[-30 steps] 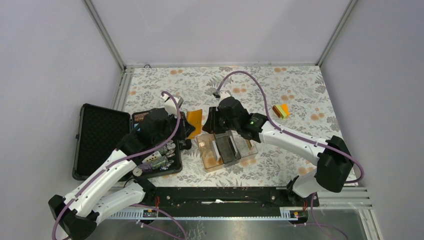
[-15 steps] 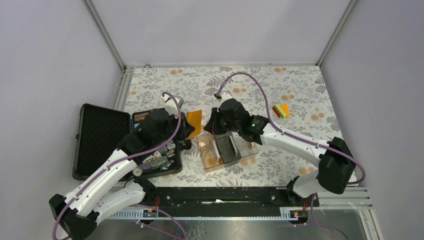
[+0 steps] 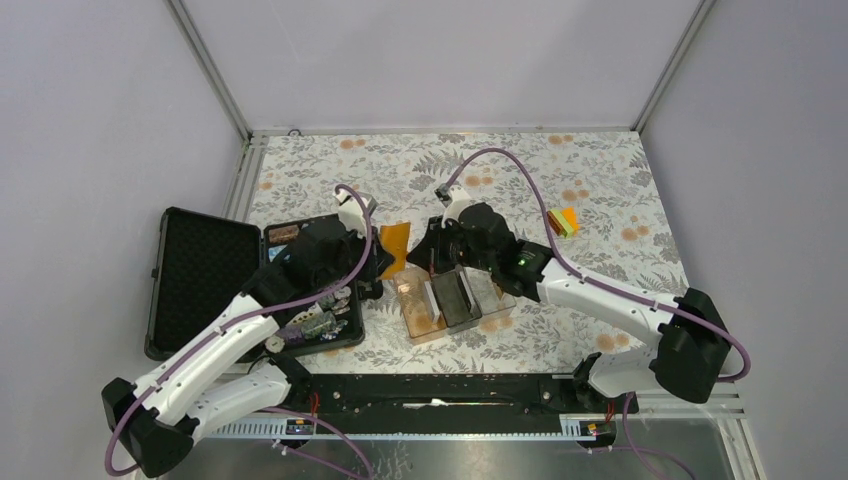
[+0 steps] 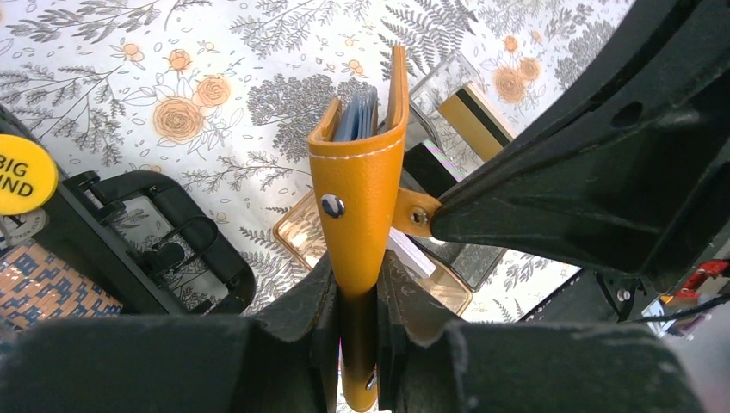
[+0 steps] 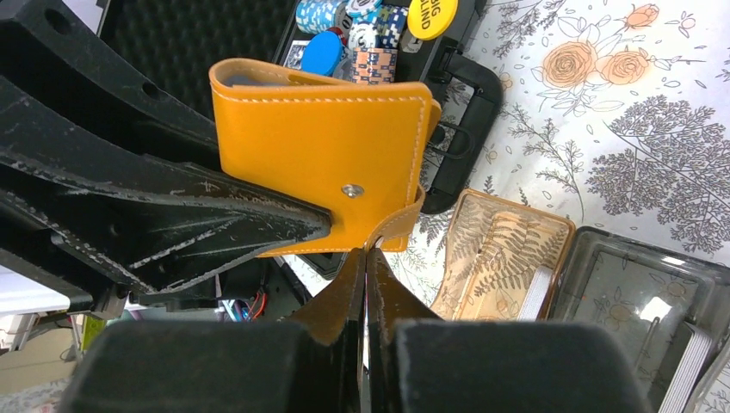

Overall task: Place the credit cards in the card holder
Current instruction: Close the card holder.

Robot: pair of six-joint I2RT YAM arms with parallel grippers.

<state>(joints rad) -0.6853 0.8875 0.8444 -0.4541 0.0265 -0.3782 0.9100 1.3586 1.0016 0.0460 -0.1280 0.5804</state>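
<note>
The orange card holder [image 4: 361, 181] stands on edge, clamped low down between my left gripper's [image 4: 357, 275] shut jaws. Pale blue credit cards [image 4: 357, 116] sit in its slightly open top. My right gripper [image 5: 366, 255] is shut on the holder's snap strap [image 5: 398, 225], which pulls out sideways from the card holder [image 5: 318, 138]. From above, the card holder [image 3: 393, 238] hangs between the left gripper [image 3: 373, 256] and the right gripper [image 3: 424, 252], by the tray's far left corner. More cards [image 5: 534, 292] stand in the tray.
A clear divided tray [image 3: 455, 296] lies just in front of the grippers. An open black case [image 3: 200, 275] with poker chips [image 3: 312, 322] lies at the left. Small coloured blocks [image 3: 562, 222] lie at the far right. A yellow round chip [image 4: 21, 172] sits in the case.
Both grippers and the card holder have shifted slightly to the right. The right arm has swung further right. The right gripper has shut; the left grip is unchanged.
</note>
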